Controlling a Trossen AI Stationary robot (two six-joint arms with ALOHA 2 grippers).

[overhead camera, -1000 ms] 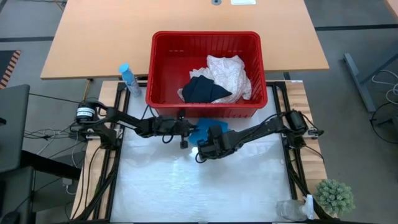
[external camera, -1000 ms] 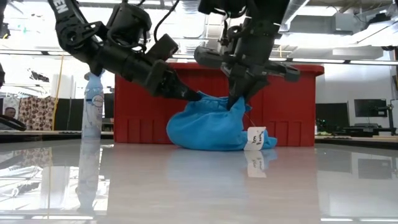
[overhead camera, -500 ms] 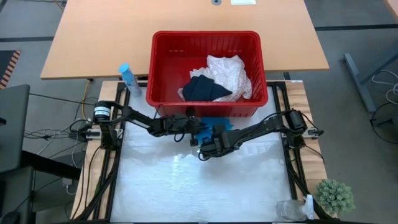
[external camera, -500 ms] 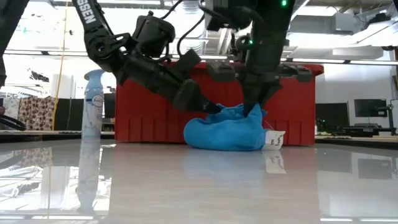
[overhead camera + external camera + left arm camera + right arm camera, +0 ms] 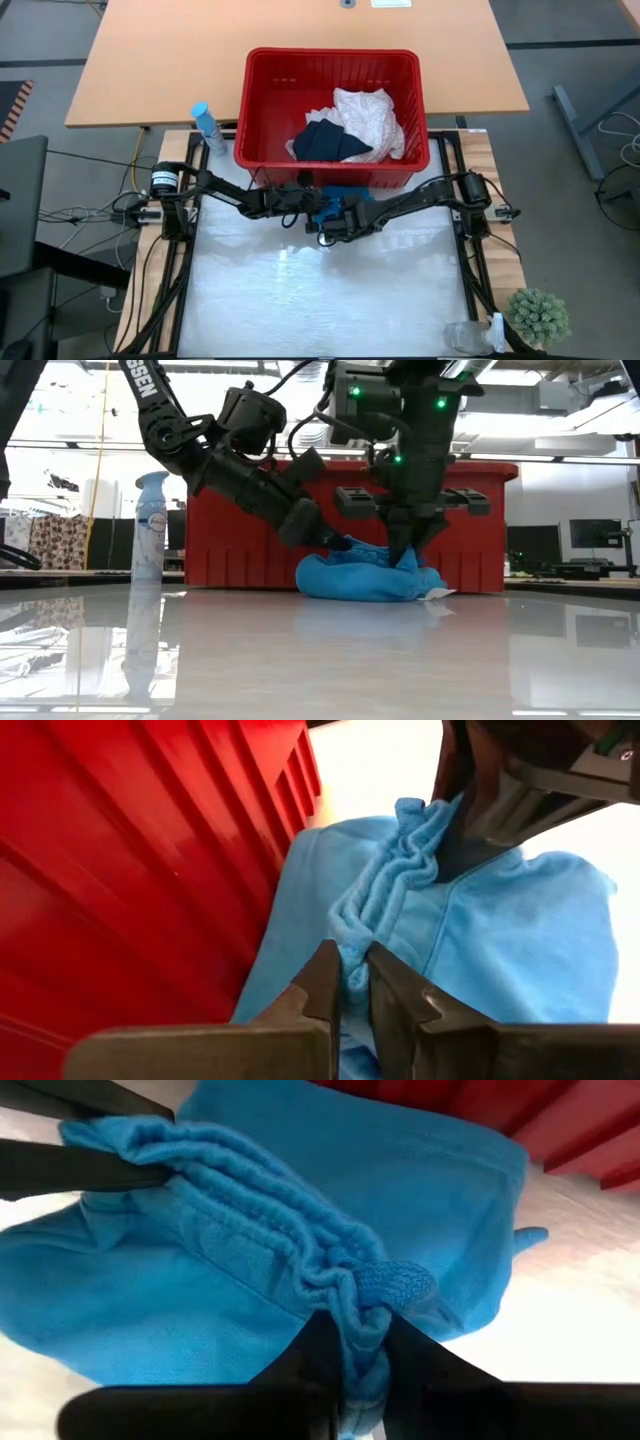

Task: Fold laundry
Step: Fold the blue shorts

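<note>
The turquoise-blue garment [image 5: 370, 575] lies bunched on the white table top, close in front of the red basket [image 5: 330, 60]. My left gripper [image 5: 347, 982] reaches it from the left and is shut on its gathered ribbed edge. My right gripper [image 5: 353, 1348] comes down from above and is shut on the same edge a little farther right. A white tag [image 5: 437, 594] at the garment's right end rests on the table. The cream-white lacy cloth [image 5: 372, 115] and the dark navy garment [image 5: 330, 145] lie inside the basket. My left gripper pinches the gathered ribbed edge [image 5: 348, 932] of the blue garment between its two fingers, slanting down from the table's left. The cloth is bunched in several folds there. The garment's body lies on the table below the fingers. My right gripper pinches the same ribbed edge [image 5: 352, 1312] between its two fingers, coming from above and pointing steeply down. The edge is puckered into several folds at the fingers. The strip of edge between the two grippers is wrinkled and slack, and the garment rests on the table.
A spray bottle [image 5: 207, 125] stands at the far left beside the basket. A small potted plant [image 5: 540, 315] and a clear container [image 5: 465, 337] are at the near right corner. The glossy white table top [image 5: 320, 300] stretches toward the near edge.
Both grippers have sunk with the blue garment. My left gripper went toward the table's right, my right gripper toward the basket. The garment, held up in a mound before, has slumped flatter onto the table and shifted right; its hanging tag now lies on the table.
</note>
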